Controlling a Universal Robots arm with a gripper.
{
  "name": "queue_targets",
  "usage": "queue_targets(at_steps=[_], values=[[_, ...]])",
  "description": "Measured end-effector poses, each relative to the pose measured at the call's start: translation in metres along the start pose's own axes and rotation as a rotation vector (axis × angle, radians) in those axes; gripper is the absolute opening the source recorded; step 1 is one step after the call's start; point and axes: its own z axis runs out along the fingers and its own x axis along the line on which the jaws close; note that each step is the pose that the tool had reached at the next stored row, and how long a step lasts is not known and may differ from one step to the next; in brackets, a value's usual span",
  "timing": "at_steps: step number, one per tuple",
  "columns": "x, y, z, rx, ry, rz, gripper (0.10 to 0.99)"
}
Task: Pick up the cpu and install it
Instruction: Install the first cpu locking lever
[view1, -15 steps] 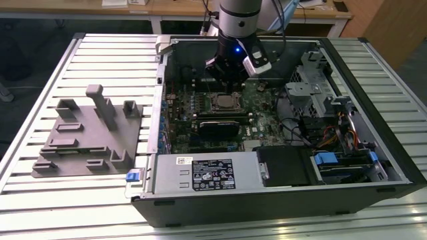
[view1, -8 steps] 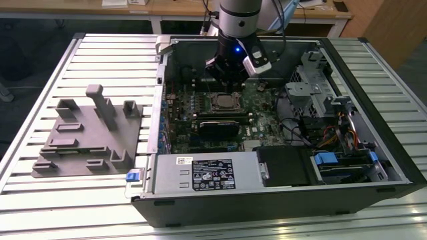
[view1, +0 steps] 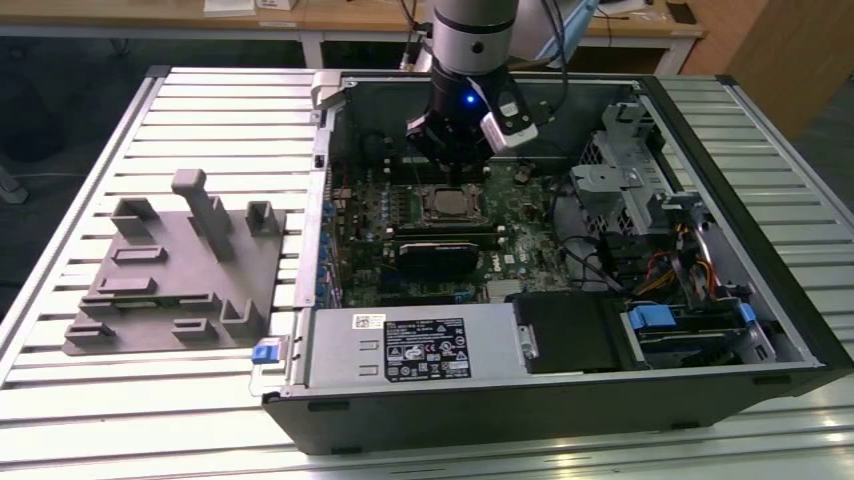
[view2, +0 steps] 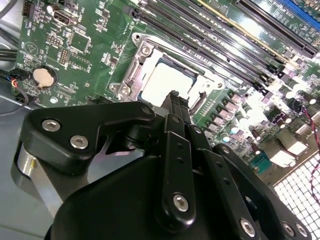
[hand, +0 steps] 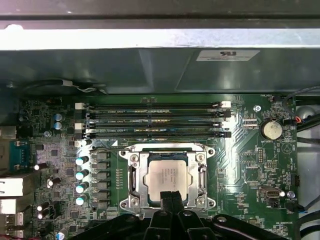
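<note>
**Desk:** Exterior view first. Where is the arm?

**Operator:** I have the arm (view1: 470, 40) reaching down into the open computer case (view1: 534, 420). The gripper (view1: 451, 172) is low over the green motherboard (view1: 534, 250). The grey fixture (view1: 174, 270) lies on the slatted table (view1: 80, 420), off to the exterior view's left of the case and well apart from the gripper. The silver power supply (view1: 414, 345) sits along the case's near wall.

**Desk:** And the cpu?

**Operator:** I see the cpu (hand: 167, 175) lying flat in the socket (hand: 131, 175), pale metal top up, with the socket's metal frame around it on all sides. The socket is just beside the row of memory slots (hand: 150, 114), and a coin battery (hand: 271, 130) sits off to one side of the board. Both wrist views show the chip seated that way.

**Desk:** What is the tool doing?

**Operator:** In the first wrist view I see the fingers (hand: 166, 201) pressed together with nothing between them. Their tips sit over one edge of the cpu. I cannot tell whether they touch its top or hang just above it.
</note>
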Motion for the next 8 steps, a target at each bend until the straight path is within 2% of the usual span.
queue_targets(at_steps=[8], values=[[0.0087,-0.0003,-0.0001,0.000,0.0000,0.000,0.106]])
